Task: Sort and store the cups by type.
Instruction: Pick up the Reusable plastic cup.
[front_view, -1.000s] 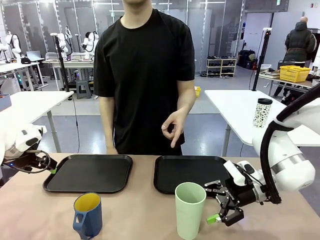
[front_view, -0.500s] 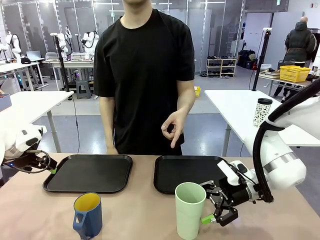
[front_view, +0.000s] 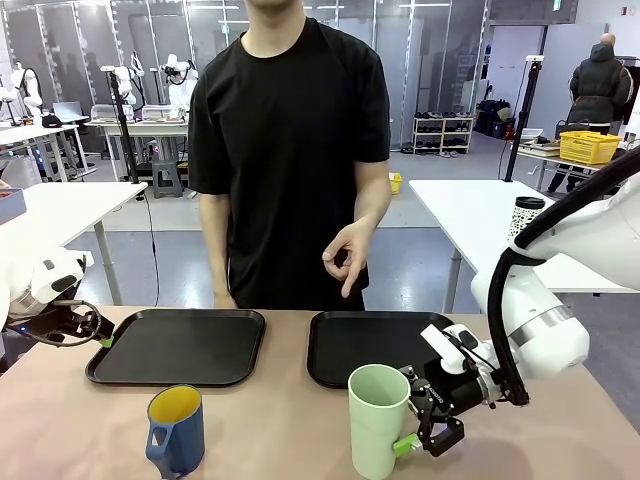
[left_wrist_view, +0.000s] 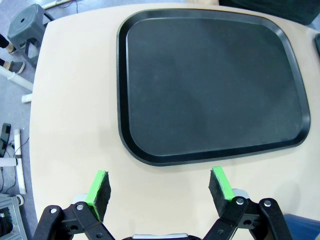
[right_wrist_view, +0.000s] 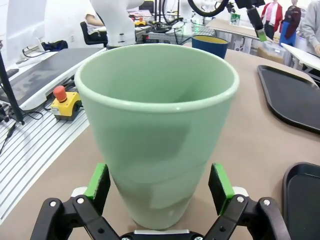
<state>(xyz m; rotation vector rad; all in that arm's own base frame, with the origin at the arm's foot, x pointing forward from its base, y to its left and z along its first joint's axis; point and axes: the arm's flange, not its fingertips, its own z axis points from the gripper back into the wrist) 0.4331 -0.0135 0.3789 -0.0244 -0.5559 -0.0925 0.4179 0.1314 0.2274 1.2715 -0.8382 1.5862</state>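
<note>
A tall mint-green tumbler (front_view: 378, 420) stands upright near the table's front edge. My right gripper (front_view: 418, 437) is open at its right side, low down. In the right wrist view the tumbler (right_wrist_view: 155, 125) stands between the green pads (right_wrist_view: 98, 181), with a narrow gap on each side. A blue mug (front_view: 176, 430) with a yellow inside and a handle stands at the front left, also seen as the blue mug (right_wrist_view: 210, 46) beyond the tumbler. My left gripper (front_view: 98, 336) hovers open at the far left, by the left tray's corner. Nothing is between the left gripper (left_wrist_view: 160, 187) fingers.
Two black trays lie side by side at the far edge, the left tray (front_view: 180, 346) and the right tray (front_view: 365, 345). A person in black stands behind them with one hand (front_view: 345, 255) held at waist height. A white speckled tumbler (front_view: 525, 225) stands on another table.
My right gripper has moved left along the table until its open fingers flank the mint tumbler. The left arm, the mug and the person have stayed still.
</note>
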